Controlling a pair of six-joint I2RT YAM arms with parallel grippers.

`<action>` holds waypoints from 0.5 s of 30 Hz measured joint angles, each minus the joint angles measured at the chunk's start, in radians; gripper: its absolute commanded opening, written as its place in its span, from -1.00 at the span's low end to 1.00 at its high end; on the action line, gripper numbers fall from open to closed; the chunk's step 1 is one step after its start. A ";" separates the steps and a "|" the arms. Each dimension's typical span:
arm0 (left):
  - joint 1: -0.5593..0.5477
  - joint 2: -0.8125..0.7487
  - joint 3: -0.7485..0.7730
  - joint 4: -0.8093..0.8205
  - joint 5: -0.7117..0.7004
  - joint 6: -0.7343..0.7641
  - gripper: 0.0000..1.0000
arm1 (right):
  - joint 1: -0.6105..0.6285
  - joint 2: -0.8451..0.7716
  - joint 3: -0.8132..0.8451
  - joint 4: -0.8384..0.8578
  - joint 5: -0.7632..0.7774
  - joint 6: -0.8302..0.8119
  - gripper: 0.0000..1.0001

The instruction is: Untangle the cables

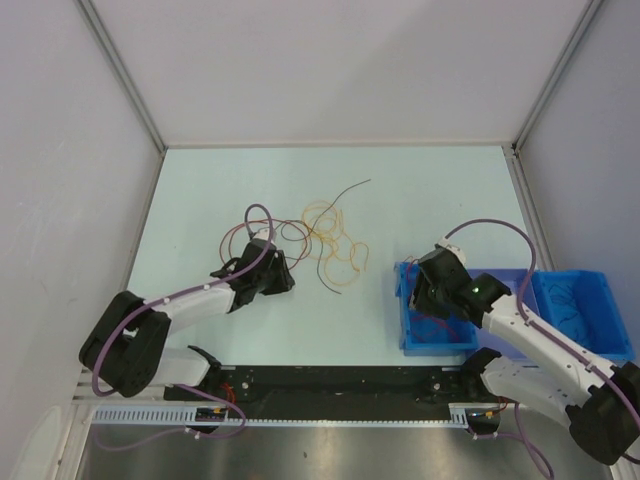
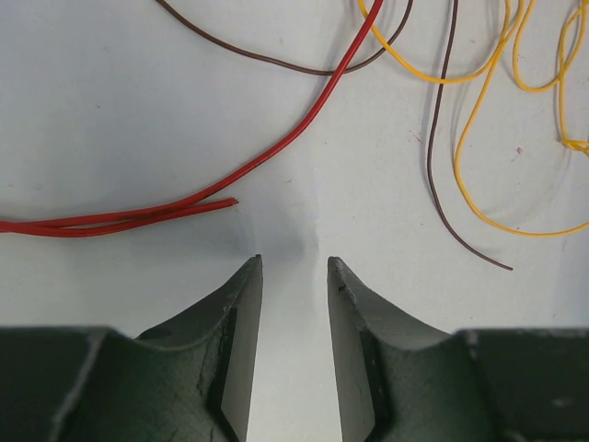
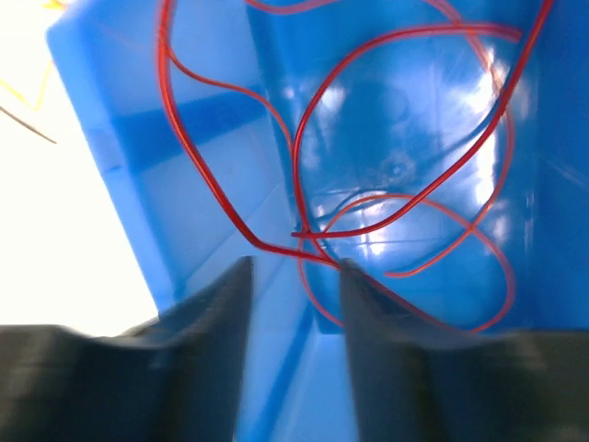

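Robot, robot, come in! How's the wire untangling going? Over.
Left gripper open, low over table. Right gripper open, over bin. Red wires in bin; other wires tangled on table. Nothing in the way. Over.

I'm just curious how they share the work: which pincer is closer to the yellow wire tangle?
Left. The left pincer sits just left of the yellow wire tangle; the right pincer is farther off to its right, over a blue bin.

Glossy blue plastic bin [image 3: 110, 110] gleaming, smooth-coated cables [image 2: 120, 219] on a matt pale surface [image 2: 110, 110], left hand [image 2: 294, 262] dull dark plastic.
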 measured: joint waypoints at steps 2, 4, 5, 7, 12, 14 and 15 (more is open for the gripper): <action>0.000 -0.008 -0.005 0.005 0.000 0.000 -0.17 | -0.008 -0.031 0.008 -0.009 -0.010 -0.013 0.26; 0.000 -0.018 -0.009 0.011 0.000 0.000 -0.15 | -0.013 -0.053 0.043 -0.036 -0.009 -0.031 0.37; 0.000 -0.023 -0.011 0.013 0.000 0.000 -0.14 | -0.018 -0.060 0.072 -0.049 -0.010 -0.037 0.44; 0.000 -0.031 -0.017 0.019 0.000 0.000 -0.14 | -0.019 -0.060 0.150 -0.072 -0.010 -0.051 0.49; 0.000 -0.039 -0.022 0.027 0.000 0.000 -0.14 | -0.001 -0.042 0.401 -0.061 -0.006 -0.094 0.55; 0.000 -0.039 -0.022 0.027 -0.001 0.000 -0.14 | 0.010 -0.023 0.477 -0.047 -0.002 -0.109 0.55; 0.000 -0.039 -0.023 0.027 -0.001 0.000 -0.15 | 0.015 -0.013 0.503 -0.035 0.002 -0.116 0.56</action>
